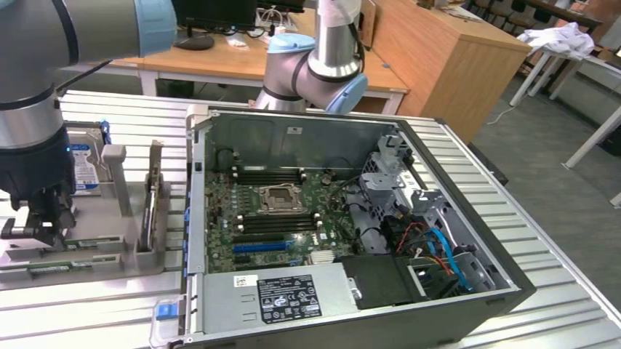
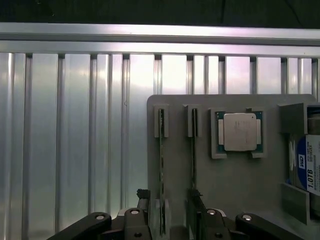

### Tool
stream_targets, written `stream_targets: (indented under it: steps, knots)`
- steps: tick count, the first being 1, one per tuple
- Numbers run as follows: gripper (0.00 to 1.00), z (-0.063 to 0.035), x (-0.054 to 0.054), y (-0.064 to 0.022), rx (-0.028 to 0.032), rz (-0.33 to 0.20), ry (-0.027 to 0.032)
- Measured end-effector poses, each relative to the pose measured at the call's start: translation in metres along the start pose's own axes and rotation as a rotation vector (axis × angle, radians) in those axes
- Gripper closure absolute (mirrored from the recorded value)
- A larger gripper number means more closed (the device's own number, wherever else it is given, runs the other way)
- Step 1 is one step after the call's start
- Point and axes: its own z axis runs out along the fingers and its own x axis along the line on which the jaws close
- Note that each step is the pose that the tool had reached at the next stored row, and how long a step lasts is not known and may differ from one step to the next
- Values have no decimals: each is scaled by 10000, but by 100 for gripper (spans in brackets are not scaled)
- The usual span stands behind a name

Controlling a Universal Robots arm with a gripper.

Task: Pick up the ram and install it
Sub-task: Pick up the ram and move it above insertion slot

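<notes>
Two ram sticks stand on edge in slots of a grey parts tray [image 2: 175, 165]. One stick [image 2: 161, 160] runs down between my fingertips, the other [image 2: 194, 160] lies along one finger [image 2: 196, 202]. My gripper [image 2: 170, 202] is open and hovers over the near ends of the sticks, holding nothing. In the exterior view the gripper [image 1: 39, 229] hangs over the tray [image 1: 116, 258] at that view's left, and a green stick edge [image 1: 60, 267] shows below it. The open computer case [image 1: 505, 276] lies beside the tray, with black memory slots [image 1: 267, 177] on its motherboard.
A square silver processor [image 2: 239, 131] and a blue-labelled hard drive [image 2: 307, 170] sit in the same tray. A tall thin card [image 1: 153, 203] stands at the tray's case side. The ribbed metal table [image 2: 75, 140] ends at a rail. A second arm's base [image 1: 315, 73] stands behind the case.
</notes>
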Motion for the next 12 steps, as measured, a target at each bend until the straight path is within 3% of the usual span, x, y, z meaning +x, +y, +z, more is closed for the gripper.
stream_targets:
  steps: [12]
  knots:
    - [57, 201, 5, -7, 0, 1, 0]
